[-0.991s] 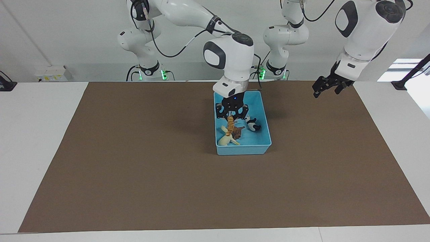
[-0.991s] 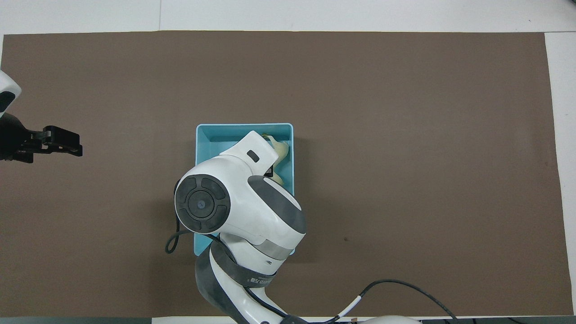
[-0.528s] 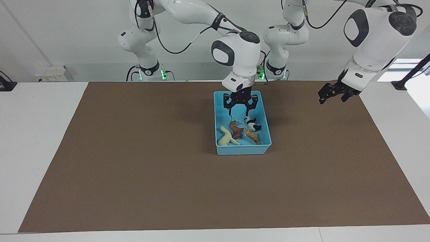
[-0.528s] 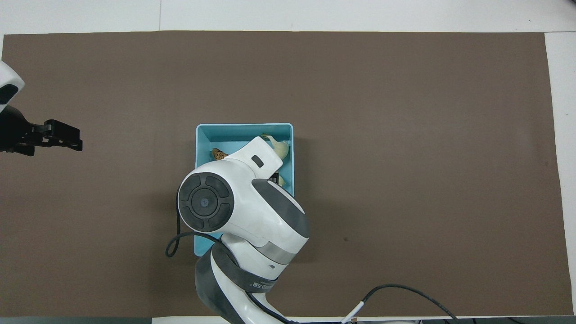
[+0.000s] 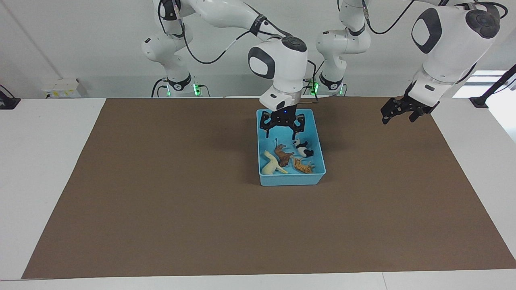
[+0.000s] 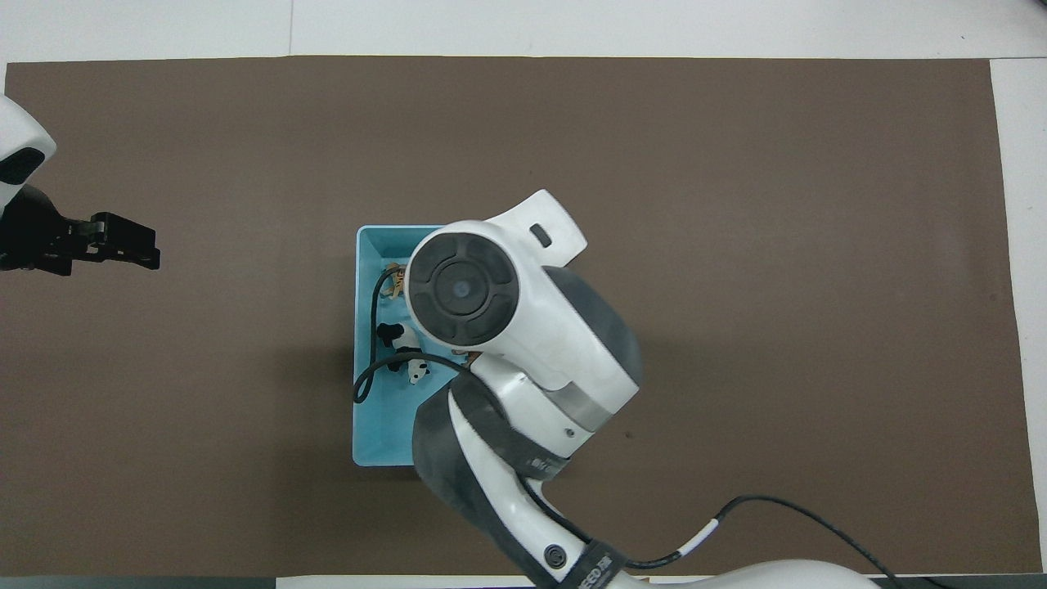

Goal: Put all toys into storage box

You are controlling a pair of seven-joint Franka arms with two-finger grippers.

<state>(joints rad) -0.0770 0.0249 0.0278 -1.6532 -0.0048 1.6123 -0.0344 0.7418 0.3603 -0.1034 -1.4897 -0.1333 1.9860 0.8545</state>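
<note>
Four toys are all sitting inside the storage box (image 5: 318, 155) right now, bunched in the half farther from the robots. That light blue bin is running its long axis straight away from the robots, so 12 to 6 o'clock in the facing view, on the brown mat (image 5: 161, 201). In that view the horse (image 5: 271, 164) is lying on its side at about 8 o'clock of the box's middle, stretched roughly 11 to 5, though which end is the head I can't really tell. The brown lion-ish one (image 5: 283, 154) is lying just beside it, around 11 to 5 too, the panda (image 5: 302, 148) is sitting toward the left arm's end, and the tiger (image 5: 302, 165) is lying at about 5 o'clock, body going roughly 10 to 4. The right gripper (image 5: 281, 129) is hanging over the near half of the box with its fingers spread wide and nothing in them. The left gripper (image 5: 397, 114) is waiting over the mat's edge at the left arm's end, empty; its jaws are standing open as far as I can make out. The overhead view is mostly getting blocked by the right arm's big wrist: only the panda (image 6: 401, 350) and a sliver of tiger (image 6: 395, 281) are peeking out, while horse and lion are hidden. The facing view is showing all four.
</note>
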